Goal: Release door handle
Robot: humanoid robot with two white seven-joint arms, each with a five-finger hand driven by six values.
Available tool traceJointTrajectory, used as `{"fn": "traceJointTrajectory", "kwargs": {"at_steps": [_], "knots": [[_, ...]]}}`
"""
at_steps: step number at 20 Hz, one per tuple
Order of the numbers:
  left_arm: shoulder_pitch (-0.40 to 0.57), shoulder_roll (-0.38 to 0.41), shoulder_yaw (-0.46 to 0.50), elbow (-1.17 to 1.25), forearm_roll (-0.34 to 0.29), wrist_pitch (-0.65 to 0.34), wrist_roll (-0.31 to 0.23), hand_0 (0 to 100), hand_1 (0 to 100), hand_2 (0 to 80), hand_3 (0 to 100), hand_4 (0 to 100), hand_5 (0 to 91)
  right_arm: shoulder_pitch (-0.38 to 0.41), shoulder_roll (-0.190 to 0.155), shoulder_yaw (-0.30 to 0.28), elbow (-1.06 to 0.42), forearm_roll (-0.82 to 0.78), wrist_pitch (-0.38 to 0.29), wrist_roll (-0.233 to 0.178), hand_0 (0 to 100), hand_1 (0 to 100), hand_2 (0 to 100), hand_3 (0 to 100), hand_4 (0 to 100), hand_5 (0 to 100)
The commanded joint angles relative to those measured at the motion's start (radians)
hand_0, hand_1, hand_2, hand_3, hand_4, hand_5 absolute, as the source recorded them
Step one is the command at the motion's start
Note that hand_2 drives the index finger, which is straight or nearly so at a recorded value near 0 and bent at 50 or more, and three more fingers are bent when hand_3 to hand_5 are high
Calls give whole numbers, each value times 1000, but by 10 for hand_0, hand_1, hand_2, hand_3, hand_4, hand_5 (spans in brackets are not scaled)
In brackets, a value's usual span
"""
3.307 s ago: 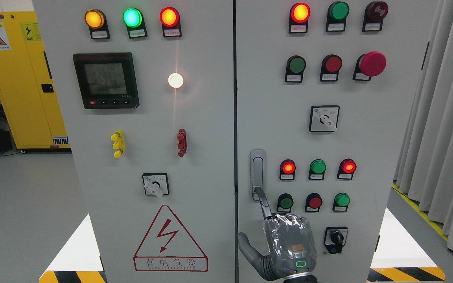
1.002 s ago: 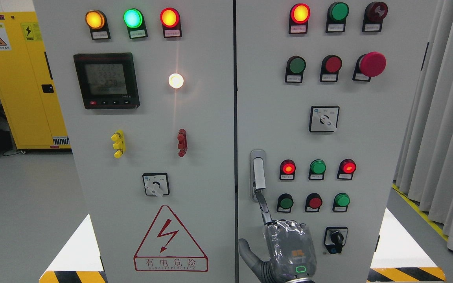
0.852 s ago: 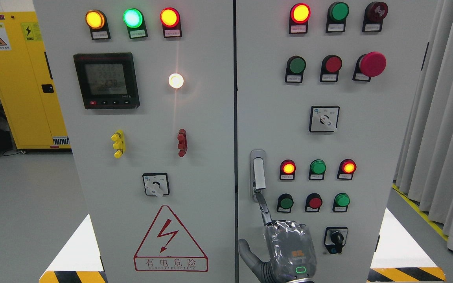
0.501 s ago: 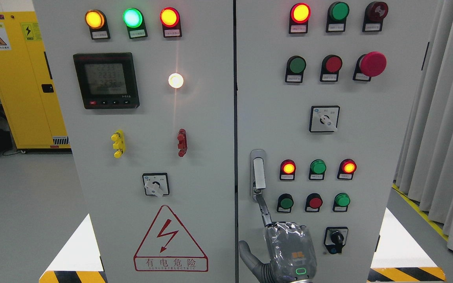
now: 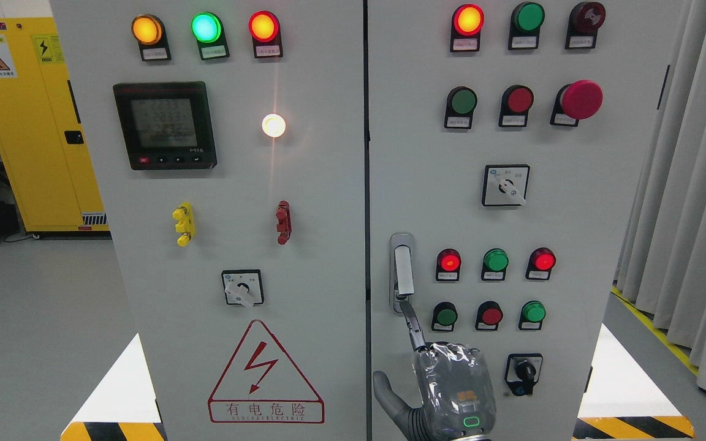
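Observation:
The silver door handle (image 5: 403, 269) sits at the left edge of the right cabinet door (image 5: 573, 214), and its lever stands out from the oval plate. My right hand (image 5: 454, 386), wrapped in clear plastic, comes up from the bottom edge below it. Its index finger (image 5: 411, 321) is stretched up, with the tip touching the bottom end of the handle. The thumb (image 5: 383, 389) sticks out to the left. The hand holds nothing. The other fingers are hidden behind the back of the hand. The left arm is out of view.
The right door carries rows of lit and unlit lamps, a red mushroom button (image 5: 581, 99) and rotary switches (image 5: 505, 185) close to the handle. The left door (image 5: 236, 245) has a meter and a warning triangle. There are grey curtains (image 5: 690, 214) at the right and a yellow cabinet (image 5: 22, 122) at the far left.
Since 3.3 s ago the handle's lever has sprung out of its plate and my hand has sunk slightly. Over the last second nothing has visibly moved.

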Motion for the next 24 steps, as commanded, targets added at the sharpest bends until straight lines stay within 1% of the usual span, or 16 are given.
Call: {"fn": "traceJointTrajectory", "kwargs": {"at_steps": [1, 2, 3, 4, 5, 6, 7, 8, 10, 12, 14, 16, 17, 20, 22, 24], "knots": [[0, 0, 0, -12, 1, 1, 0, 120, 556, 0, 0, 0, 0, 0, -4, -1, -24, -5, -1, -5, 354, 358, 61, 963, 979, 1000], [0, 0, 0, -12, 1, 1, 0, 120, 556, 0, 0, 0, 0, 2, -4, -1, -30, -6, -1, -5, 355, 359, 72, 962, 976, 1000], [0, 0, 0, -12, 1, 1, 0, 120, 556, 0, 0, 0, 0, 2, -4, -2, -35, -9, -4, -7, 358, 359, 169, 942, 966, 1000], [0, 0, 0, -12, 1, 1, 0, 120, 556, 0, 0, 0, 0, -1, -4, -4, -37, -16, -7, -7, 366, 361, 207, 940, 963, 1000], [0, 0, 0, -12, 1, 1, 0, 120, 556, 0, 0, 0, 0, -1, -6, -5, -44, -17, -10, -7, 450, 374, 332, 927, 953, 1000], [0, 0, 0, -12, -1, 1, 0, 120, 556, 0, 0, 0, 0, -3, -7, -9, -55, -19, -11, -5, 515, 386, 389, 926, 948, 1000], [0, 0, 0, -12, -1, 1, 0, 120, 556, 0, 0, 0, 0, -3, -9, -10, -63, -19, -11, -5, 561, 394, 409, 926, 947, 1000], [0, 0, 0, -12, 1, 1, 0, 120, 556, 0, 0, 0, 0, -3, -10, -12, -67, -20, -10, -5, 622, 401, 493, 934, 946, 1000], [0, 0, 0, -12, 1, 1, 0, 120, 556, 0, 0, 0, 0, -1, -12, -16, -78, -20, -11, -4, 682, 403, 542, 946, 946, 1000], [0, 0, 0, -12, 1, 1, 0, 120, 556, 0, 0, 0, 0, -1, -12, -19, -80, -20, -11, -1, 825, 377, 694, 1000, 968, 1000], [0, 0, 0, -12, 1, 1, 0, 120, 556, 0, 0, 0, 0, -3, -12, -21, -80, -28, -11, 2, 878, 298, 811, 1000, 1000, 1000], [0, 0, 0, -12, 1, 1, 0, 120, 556, 0, 0, 0, 0, -7, -12, -21, -80, -49, -11, 5, 841, 259, 851, 1000, 1000, 1000], [0, 0, 0, -12, -1, 1, 0, 120, 556, 0, 0, 0, 0, -10, -12, -21, -80, -51, -10, 5, 655, 199, 899, 1000, 1000, 1000], [0, 0, 0, -12, 1, 1, 0, 120, 556, 0, 0, 0, 0, -20, -18, -21, -80, -52, -10, 9, 388, 169, 916, 1000, 1000, 1000], [0, 0, 0, -12, 1, 1, 0, 120, 556, 0, 0, 0, 0, -30, -16, -19, -78, -57, -8, 9, 296, 139, 934, 1000, 1000, 1000], [0, 0, 0, -12, 1, 1, 0, 120, 556, 0, 0, 0, 0, -35, -18, -21, -78, -55, -5, 12, 271, 129, 939, 1000, 1000, 1000]]}}
